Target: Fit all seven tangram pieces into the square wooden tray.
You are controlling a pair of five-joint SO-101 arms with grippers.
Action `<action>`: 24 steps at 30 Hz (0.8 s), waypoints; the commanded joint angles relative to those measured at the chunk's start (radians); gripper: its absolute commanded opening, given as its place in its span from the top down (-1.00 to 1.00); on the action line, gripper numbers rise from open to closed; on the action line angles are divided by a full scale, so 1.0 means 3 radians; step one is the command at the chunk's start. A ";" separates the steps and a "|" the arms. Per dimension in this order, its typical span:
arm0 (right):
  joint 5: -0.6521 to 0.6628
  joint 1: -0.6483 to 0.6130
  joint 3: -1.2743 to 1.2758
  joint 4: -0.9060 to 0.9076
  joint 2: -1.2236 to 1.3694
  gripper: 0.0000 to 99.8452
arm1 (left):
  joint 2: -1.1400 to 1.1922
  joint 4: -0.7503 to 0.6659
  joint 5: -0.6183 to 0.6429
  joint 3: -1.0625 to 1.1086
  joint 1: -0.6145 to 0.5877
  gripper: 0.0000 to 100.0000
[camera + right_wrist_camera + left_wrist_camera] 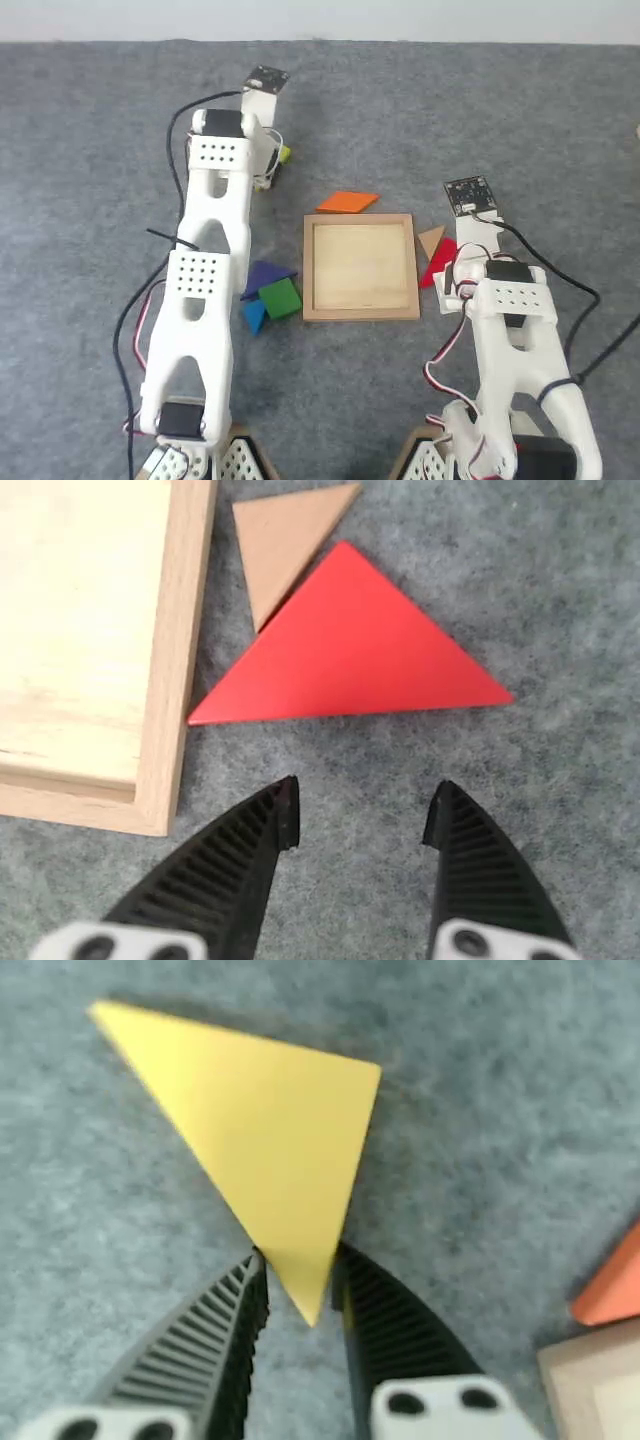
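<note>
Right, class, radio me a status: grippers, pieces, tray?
Left gripper shut on yellow triangle. Right gripper open near red triangle beside tray. Tray holds no pieces. Tan triangle abuts red one.

The square wooden tray (360, 314) lies mid-desk (90, 150). The orange parallelogram (347, 202) is behind it, the tan triangle (431, 240) and red triangle (438, 262) on its right, and the purple piece (266, 274), green square (281, 298) and blue piece (253, 315) on its left. The yellow triangle (270, 1120) sits farther behind-left, in the left hand (300, 1285).

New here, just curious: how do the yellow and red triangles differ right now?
The yellow triangle has a corner pinched in the left gripper; the red triangle lies untouched before the open right gripper. Red lies beside the wooden tray; yellow farther off. Both lie outside it.
</note>
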 commanded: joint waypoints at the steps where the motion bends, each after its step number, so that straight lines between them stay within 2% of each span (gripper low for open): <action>1: 0.0061 0.0043 -0.0026 -0.0008 -0.0125 0.55 | -0.0199 0.0143 -0.0020 -0.0192 -0.0010 0.87; 5: 0.0061 0.0043 -0.0026 -0.0013 -0.0125 0.55 | -0.0460 0.0097 -0.0015 -0.0269 0.0010 0.89; 8: 0.0061 0.0033 -0.0026 -0.0023 -0.0125 0.55 | -0.0501 -0.0220 0.0000 -0.0401 0.0015 0.82; 10: 0.0061 0.0023 -0.0026 -0.0023 -0.0125 0.55 | -0.0496 -0.0522 0.0159 -0.0422 -0.0015 0.75; 13: 0.0061 0.0028 -0.0026 -0.0028 -0.0125 0.55 | -0.0363 -0.1442 0.0455 -0.0146 -0.0056 0.71; 15: 0.0061 0.0028 -0.0026 -0.0013 -0.0125 0.55 | -0.0184 -0.2194 0.0481 0.0105 -0.0051 0.70; 17: 0.0061 0.0028 -0.0026 -0.0008 -0.0125 0.55 | -0.0036 -0.2639 0.0409 0.0335 -0.0051 0.70; 21: 0.0066 0.0023 -0.0026 -0.0018 -0.0125 0.55 | 0.0133 -0.2486 0.0087 0.0534 -0.0036 0.70; 24: 0.0066 0.0023 -0.0026 -0.0033 -0.0125 0.55 | 0.0148 -0.1908 -0.0235 0.0519 -0.0010 0.70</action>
